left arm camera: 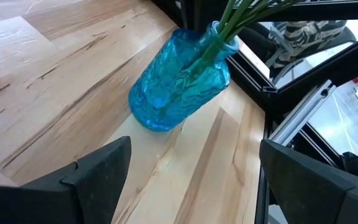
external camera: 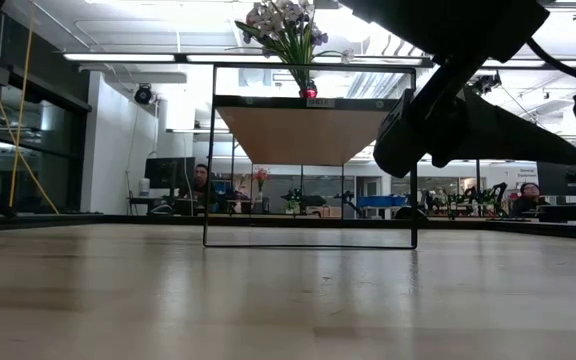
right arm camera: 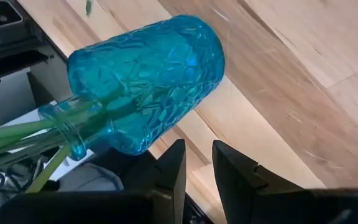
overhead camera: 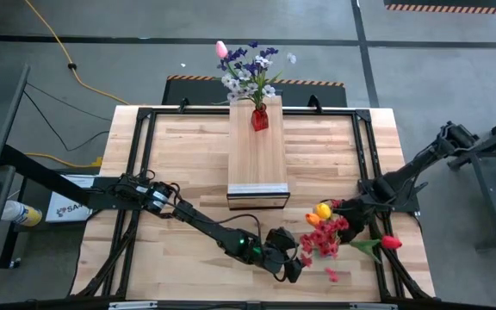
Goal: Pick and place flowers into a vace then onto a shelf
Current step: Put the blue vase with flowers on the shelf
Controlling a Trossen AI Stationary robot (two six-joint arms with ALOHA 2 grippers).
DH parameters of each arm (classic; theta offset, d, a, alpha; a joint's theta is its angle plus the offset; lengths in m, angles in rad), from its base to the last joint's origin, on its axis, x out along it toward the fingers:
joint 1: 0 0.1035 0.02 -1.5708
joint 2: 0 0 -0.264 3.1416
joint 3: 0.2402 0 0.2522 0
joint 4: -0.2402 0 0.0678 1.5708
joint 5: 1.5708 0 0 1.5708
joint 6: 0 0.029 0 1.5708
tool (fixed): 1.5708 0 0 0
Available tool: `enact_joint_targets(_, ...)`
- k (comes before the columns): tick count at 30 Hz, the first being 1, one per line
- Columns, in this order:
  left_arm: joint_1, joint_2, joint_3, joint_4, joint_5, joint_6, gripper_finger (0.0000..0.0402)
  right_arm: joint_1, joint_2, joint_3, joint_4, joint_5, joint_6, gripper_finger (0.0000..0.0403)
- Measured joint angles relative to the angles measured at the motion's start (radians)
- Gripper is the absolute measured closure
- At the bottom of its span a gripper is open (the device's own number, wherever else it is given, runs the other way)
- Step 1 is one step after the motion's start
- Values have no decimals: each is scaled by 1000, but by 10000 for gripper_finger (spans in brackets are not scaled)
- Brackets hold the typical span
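Note:
A blue crinkled-glass vase (left arm camera: pixel 179 81) (right arm camera: pixel 148 81) stands on its base on the wooden table, near the right front, with green stems (left arm camera: pixel 229 25) in its neck. From above, its red, orange and yellow flowers (overhead camera: pixel 324 234) hide it. My left gripper (left arm camera: pixel 194 143) (overhead camera: pixel 289 265) is open and points at the vase from the table's left, a short way off. My right gripper (right arm camera: pixel 196 152) (overhead camera: pixel 357 209) hovers on the vase's far right side, its fingers almost together with nothing between them. The shelf (overhead camera: pixel 257 159) runs down the table's middle.
A small red vase (overhead camera: pixel 259 118) with purple, white and pink flowers (overhead camera: pixel 246 65) stands at the shelf's far end. A black frame rail (left arm camera: pixel 253 74) runs close behind the blue vase. A loose red blossom (overhead camera: pixel 331 275) lies near the front edge. Bare wood lies to the left.

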Motion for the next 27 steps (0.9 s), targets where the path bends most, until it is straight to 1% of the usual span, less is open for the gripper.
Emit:
enact_joint_targets(9,0,0,0,1,0,-1,16,28,0,0,30,90,41,331)
enact_joint_targets(14,0,0,0,2,0,-1,16,30,15,0,78,105,41,331)
enact_joint_targets(20,0,0,0,3,2,-17,16,29,79,0,184,105,41,331)
enact_joint_targets(27,-1,0,0,0,70,-27,16,27,187,0,335,100,33,331)
